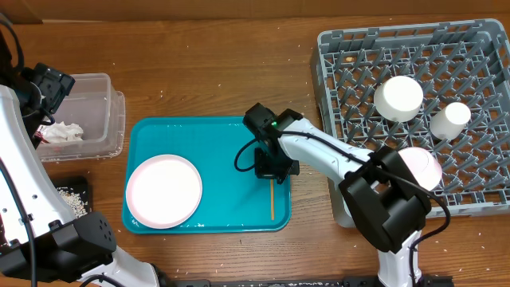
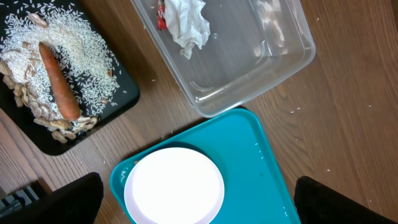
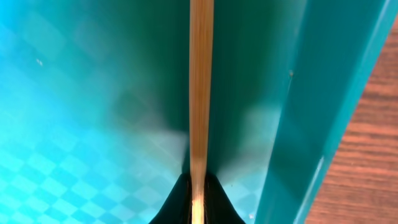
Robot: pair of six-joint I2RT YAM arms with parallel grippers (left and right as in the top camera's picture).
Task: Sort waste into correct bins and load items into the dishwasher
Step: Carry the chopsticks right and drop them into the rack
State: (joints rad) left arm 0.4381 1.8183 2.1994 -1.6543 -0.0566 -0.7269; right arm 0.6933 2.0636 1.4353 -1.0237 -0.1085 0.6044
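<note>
overhead, table of brown wood. teal tray (image 1: 209, 127) at centre. white plate (image 1: 164, 190) lies flat on its left half. chopstick (image 1: 272, 202) lies on its right half, pointing toward the near rim. right gripper (image 1: 272, 177) is down at the chopstick's middle; jaws not readable from above. grey rack (image 1: 343, 56) at upper right, holding a bowl (image 1: 398, 97), a small cup (image 1: 450, 119) just beside it, and a second bowl (image 1: 421, 166) partly behind the right arm. clear tub (image 1: 107, 108) at upper left, with a crumpled napkin (image 1: 62, 132) inside. black tray (image 1: 83, 184) below the tub, rice (image 1: 70, 199) scattered on it. left arm (image 1: 20, 183) runs along the left edge.
</note>
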